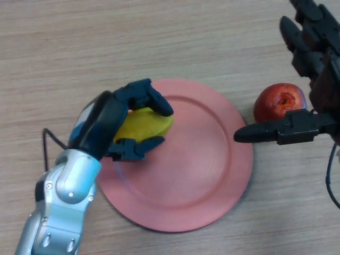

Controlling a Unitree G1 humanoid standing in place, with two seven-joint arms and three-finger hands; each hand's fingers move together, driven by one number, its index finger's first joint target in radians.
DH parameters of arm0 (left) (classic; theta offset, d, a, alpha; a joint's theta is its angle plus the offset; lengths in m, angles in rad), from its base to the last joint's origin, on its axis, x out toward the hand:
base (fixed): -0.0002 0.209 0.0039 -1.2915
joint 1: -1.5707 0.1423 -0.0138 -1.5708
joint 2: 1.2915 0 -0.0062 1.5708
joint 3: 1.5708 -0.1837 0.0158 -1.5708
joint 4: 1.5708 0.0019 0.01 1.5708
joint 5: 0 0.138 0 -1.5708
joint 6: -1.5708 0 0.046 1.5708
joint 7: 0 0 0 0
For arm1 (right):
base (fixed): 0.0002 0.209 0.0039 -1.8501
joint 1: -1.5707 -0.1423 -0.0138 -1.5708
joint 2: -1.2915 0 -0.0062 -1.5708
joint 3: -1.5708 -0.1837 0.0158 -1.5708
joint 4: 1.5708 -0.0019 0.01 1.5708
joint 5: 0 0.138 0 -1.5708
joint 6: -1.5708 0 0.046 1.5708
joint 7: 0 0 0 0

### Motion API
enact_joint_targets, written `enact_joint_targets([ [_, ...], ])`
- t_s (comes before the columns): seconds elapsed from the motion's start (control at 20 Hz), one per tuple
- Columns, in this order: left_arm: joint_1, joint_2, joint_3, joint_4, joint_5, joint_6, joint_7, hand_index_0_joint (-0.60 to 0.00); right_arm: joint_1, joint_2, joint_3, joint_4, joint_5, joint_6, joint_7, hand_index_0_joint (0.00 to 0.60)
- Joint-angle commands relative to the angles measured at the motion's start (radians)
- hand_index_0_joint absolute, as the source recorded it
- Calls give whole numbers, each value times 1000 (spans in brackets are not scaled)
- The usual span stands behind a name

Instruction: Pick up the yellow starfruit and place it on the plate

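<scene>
The yellow starfruit point(144, 124) is in my left hand point(109, 122), whose fingers and thumb curl round it. The hand holds it over the left part of the pink plate point(196, 175). I cannot tell whether the fruit touches the plate. My right hand point(313, 64) is at the right edge, open, with its thumb stretched out toward the plate's right rim.
A red apple point(279, 101) lies on the wooden table point(79, 48) just right of the plate, between the thumb and fingers of my right hand.
</scene>
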Motion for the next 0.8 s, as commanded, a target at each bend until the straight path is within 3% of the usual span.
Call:
enact_joint_targets([
  [0.05,-56,5,1,-33,-36,-86,77,-502,-27,-30,-52,-56,22,-115,-19,0],
  [0.1,-56,5,-1,-30,-33,-86,77,-403,-28,-31,-52,-55,19,-114,-17,0],
  [0.15,-56,5,-7,-26,-31,-85,76,-252,-29,-34,-55,-56,14,-112,-12,0],
  [0.25,-56,5,-19,-23,-33,-70,68,-17,-24,-36,-63,-44,5,-130,-9,0],
  [0.5,-53,5,26,-83,-20,-55,51,0,-19,-37,-63,-38,-18,-138,-18,0],
  [0.8,-49,23,133,-293,-150,55,65,0,-15,-31,-48,-33,-42,-150,-16,0],
])
